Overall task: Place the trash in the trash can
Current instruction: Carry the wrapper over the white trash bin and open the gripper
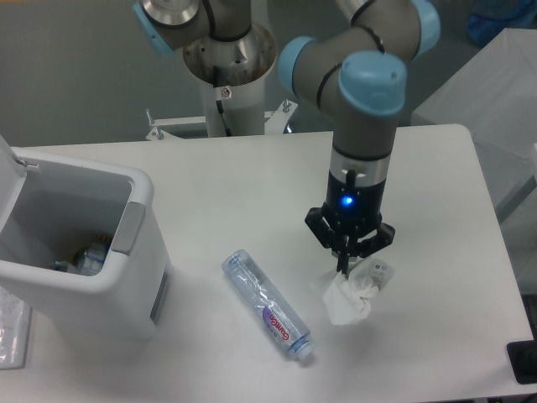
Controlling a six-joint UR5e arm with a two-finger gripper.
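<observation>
Wrapper (351, 295) held above table (235, 185), right of bottle (267, 306) | gripper (347, 265) raised, fingers pinched on wrapper | bottle lying flat | trash can (92, 277) at left, lid open

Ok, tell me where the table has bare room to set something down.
Bare patches: the wide back strip of the table between the trash can and the arm's hand; the right side past the crumpled wrapper to the table edge; the front edge below the water bottle. Crowded: the middle front, where bottle lies and wrapper and hand hang close.
</observation>
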